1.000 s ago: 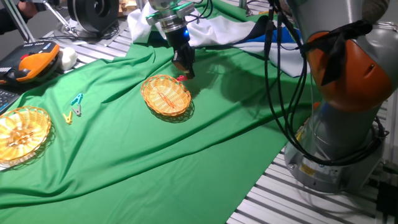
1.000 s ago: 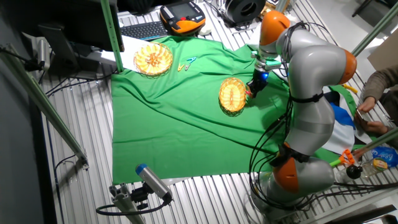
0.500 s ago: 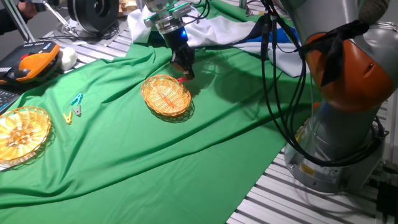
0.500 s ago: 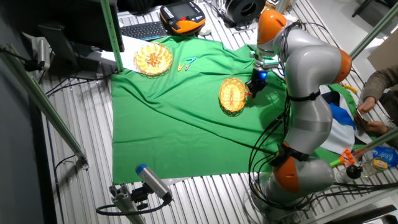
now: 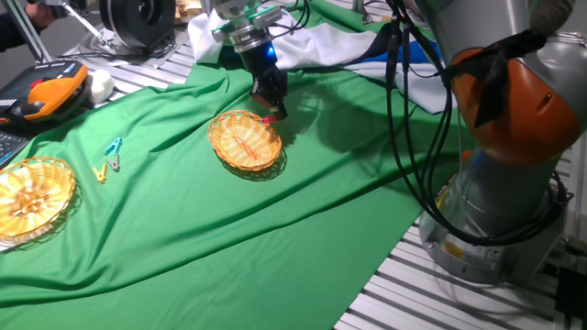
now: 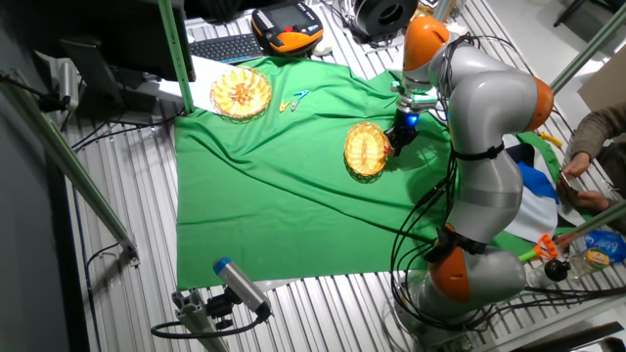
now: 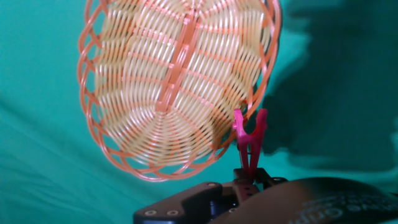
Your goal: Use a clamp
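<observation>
The red clamp [image 7: 249, 142] is a tiny spring clip held by its tail in my gripper [image 7: 246, 184]. Its two tips are spread in a V right at the rim of the small wicker basket [image 7: 168, 81]. I cannot tell whether the tips touch the rim. In one fixed view my gripper [image 5: 271, 106] points down at the far right edge of the basket [image 5: 244, 139], with the clamp [image 5: 268, 116] showing just below the fingers. In the other fixed view the gripper [image 6: 395, 140] is beside the basket [image 6: 366, 149].
A second wicker basket [image 5: 32, 197] sits at the cloth's left end. A teal clip [image 5: 114, 148] and a yellow clip [image 5: 102, 172] lie near it. The green cloth [image 5: 275, 229] is wrinkled. White fabric [image 5: 312, 46] lies behind the gripper, and the robot base [image 5: 495, 211] stands at right.
My gripper, with the clamp in it, has shifted slightly toward the small basket's rim. Nothing else has moved.
</observation>
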Controlling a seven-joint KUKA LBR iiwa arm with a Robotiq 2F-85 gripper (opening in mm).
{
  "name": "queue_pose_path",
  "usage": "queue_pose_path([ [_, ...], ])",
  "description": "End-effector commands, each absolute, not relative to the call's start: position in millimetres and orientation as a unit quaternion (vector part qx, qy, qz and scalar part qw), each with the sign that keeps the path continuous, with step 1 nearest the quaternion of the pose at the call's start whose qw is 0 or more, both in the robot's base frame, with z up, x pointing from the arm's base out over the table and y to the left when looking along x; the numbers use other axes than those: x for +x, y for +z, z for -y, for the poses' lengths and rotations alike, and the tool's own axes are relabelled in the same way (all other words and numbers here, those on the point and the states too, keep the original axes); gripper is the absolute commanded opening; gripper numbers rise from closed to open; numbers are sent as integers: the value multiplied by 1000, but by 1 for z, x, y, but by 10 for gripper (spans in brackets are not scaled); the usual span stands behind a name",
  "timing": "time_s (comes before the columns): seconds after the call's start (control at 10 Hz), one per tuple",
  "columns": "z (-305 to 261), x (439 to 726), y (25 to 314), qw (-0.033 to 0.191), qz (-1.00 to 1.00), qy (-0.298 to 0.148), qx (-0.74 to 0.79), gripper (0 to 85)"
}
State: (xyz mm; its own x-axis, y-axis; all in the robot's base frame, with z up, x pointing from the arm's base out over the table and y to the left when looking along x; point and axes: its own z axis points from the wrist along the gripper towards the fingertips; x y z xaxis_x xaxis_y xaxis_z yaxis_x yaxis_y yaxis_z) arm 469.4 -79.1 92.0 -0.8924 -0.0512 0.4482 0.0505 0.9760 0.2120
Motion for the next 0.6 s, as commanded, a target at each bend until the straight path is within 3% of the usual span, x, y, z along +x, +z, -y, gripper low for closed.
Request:
queue_pose_path([
  [0.0, 75, 466, 91, 233, 966, -112, -6, 0],
  [0.5, 66, 454, 92, 245, 962, -121, -24, 0],
])
